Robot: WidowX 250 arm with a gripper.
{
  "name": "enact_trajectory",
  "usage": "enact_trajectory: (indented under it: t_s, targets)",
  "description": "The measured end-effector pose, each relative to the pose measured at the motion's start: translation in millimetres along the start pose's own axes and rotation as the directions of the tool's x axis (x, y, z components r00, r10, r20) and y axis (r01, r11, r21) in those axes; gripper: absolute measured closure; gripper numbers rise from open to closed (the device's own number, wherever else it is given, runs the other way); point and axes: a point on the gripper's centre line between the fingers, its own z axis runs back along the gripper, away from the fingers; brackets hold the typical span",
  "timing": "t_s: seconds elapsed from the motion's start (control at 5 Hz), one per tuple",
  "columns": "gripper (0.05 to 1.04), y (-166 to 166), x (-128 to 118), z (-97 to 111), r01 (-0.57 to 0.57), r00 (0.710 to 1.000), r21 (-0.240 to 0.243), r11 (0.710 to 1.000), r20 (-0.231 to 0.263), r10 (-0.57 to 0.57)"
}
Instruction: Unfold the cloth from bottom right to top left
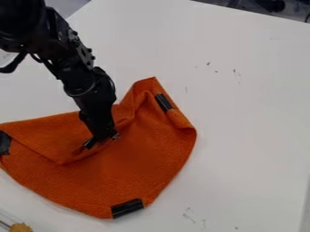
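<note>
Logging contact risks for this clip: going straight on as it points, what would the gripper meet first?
Most likely the orange cloth under the gripper, though they may already be touching.

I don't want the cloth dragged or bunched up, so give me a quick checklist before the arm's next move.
1. Gripper down at the orange cloth, by the folded edge: ok.
2. Cloth securely gripped: cannot tell.
3. Cloth fully unfolded: not ok, a flap lies over its left part.
4. Whole cloth in view: not ok, the left picture edge cuts it off.
5. Tan object at lower left apart from the cloth: ok.
</note>
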Motion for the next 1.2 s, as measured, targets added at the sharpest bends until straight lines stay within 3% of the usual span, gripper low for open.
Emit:
enact_trajectory:
  t_s: [0.2,0.4,0.6,0.8,1.0,1.2]
  targets:
    - [1.014,9.6,10.3,13.6,0.057,0.998,0.045,0.997,-0.025,-0.056]
    - [1.015,37.6,31.8,36.7,0.141,0.99,0.114,0.983,-0.038,-0.137]
    - [1.015,77.6,41.5,43.9,0.18,0.984,0.139,0.974,-0.03,-0.177]
    - [1.015,104.5,49.8,33.7,0.212,0.977,0.116,0.97,-0.005,-0.213]
    - [1.015,132.5,51.0,7.6,0.224,0.975,0.056,0.973,-0.002,-0.224]
    - [1.015,145.8,56.5,-7.6,0.265,0.964,0.031,0.964,-0.023,-0.264]
